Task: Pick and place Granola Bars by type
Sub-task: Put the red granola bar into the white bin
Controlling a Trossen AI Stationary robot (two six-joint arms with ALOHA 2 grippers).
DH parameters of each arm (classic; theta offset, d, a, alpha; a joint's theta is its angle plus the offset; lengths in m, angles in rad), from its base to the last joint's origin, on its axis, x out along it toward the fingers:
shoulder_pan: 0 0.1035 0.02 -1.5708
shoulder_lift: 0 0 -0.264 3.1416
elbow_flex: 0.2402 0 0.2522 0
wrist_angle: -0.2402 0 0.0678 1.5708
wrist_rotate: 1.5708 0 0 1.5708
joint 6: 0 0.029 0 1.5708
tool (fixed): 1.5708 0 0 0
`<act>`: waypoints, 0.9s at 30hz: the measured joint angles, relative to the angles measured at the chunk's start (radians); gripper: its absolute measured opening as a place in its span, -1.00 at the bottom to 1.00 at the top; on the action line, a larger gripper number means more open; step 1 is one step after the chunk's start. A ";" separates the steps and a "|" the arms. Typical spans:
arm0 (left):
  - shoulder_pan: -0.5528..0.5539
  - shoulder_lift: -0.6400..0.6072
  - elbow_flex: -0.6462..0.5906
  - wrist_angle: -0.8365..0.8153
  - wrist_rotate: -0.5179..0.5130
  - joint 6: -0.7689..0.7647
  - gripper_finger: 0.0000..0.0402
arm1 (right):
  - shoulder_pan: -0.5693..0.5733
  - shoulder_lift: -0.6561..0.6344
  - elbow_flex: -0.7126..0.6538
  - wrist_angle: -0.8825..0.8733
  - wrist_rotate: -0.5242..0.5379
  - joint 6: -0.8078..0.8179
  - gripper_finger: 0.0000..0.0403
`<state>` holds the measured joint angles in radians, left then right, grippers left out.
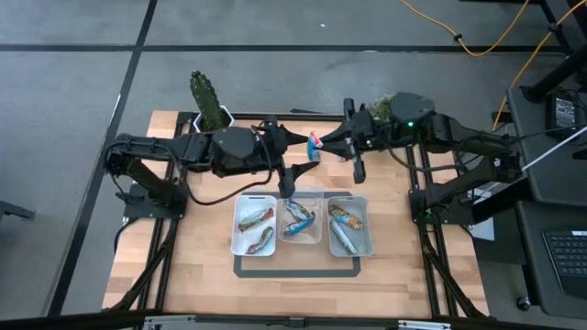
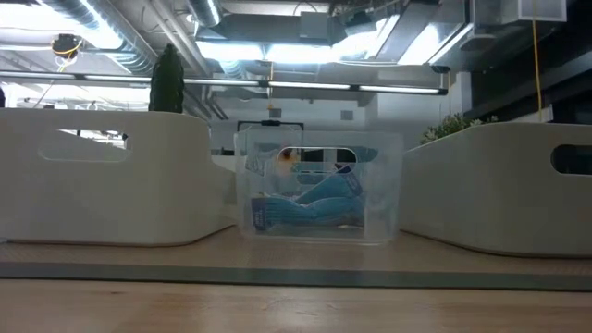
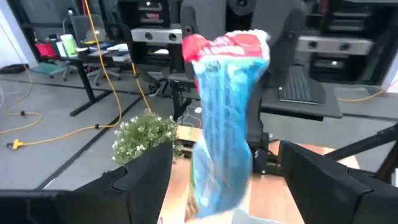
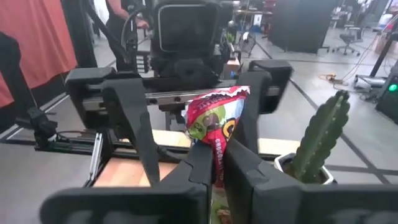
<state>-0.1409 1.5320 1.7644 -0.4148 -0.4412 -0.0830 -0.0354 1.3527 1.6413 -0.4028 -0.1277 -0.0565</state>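
Right now I've got both arms meeting in mid-air above the back of the wooden table [image 1: 202,275], behind the three trays, with one bar between them: a crinkly foil-wrapped granola bar with a blue body and a red end [image 1: 315,147]. From the right wrist view the right gripper [image 4: 217,163] has its two dark fingers pinched nearly together on the bar's lower part, printed red end sticking up. In the left wrist view the left gripper [image 3: 227,180] is spread wide, a finger on each side of the bar and neither visibly touching it. Bar's long axis runs roughly upright between those open fingers, so the left gripper is already straddling it. My read is a handover, right to left; the closing direction is across the bar's narrow side, which is what I want. Wrapper looks soft and creased, so I expect it to crumple and maybe slip if only foil gets grabbed. Middle clear plastic tray [image 1: 303,240] already has blue bars in it, so I'd judge that's the target; the white tray on the left [image 1: 240,246] and the white tray on the right [image 1: 363,246] hold other wrapped bars. Potted green cactus [image 1: 205,99] stands well clear at the back.
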 joint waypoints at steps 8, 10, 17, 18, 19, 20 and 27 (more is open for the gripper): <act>0.015 0.025 0.000 0.017 -0.031 -0.002 0.24 | 0.022 0.015 0.000 0.036 -0.003 0.003 -0.91; 0.015 0.027 0.000 0.015 -0.042 -0.001 0.05 | 0.026 0.015 0.000 0.040 -0.002 0.002 -0.91; 0.014 0.027 0.000 0.015 -0.040 0.013 -0.89 | 0.025 0.015 0.000 0.042 0.010 0.027 -0.77; 0.014 0.027 0.000 0.015 -0.040 0.015 -0.91 | 0.025 0.015 0.000 0.042 0.010 0.028 -0.77; 0.014 0.027 0.000 0.014 -0.041 0.015 -0.92 | 0.025 0.015 0.000 0.042 0.010 0.028 -0.76; 0.014 0.027 0.000 0.014 -0.041 0.015 -0.92 | 0.025 0.015 0.000 0.042 0.010 0.028 -0.76; 0.011 0.027 0.000 0.015 -0.050 0.015 -0.95 | 0.025 -0.008 -0.002 0.028 -0.024 0.025 -0.64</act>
<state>-0.1299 1.5589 1.7645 -0.4000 -0.4909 -0.0681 -0.0101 1.3447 1.6390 -0.3752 -0.1515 -0.0312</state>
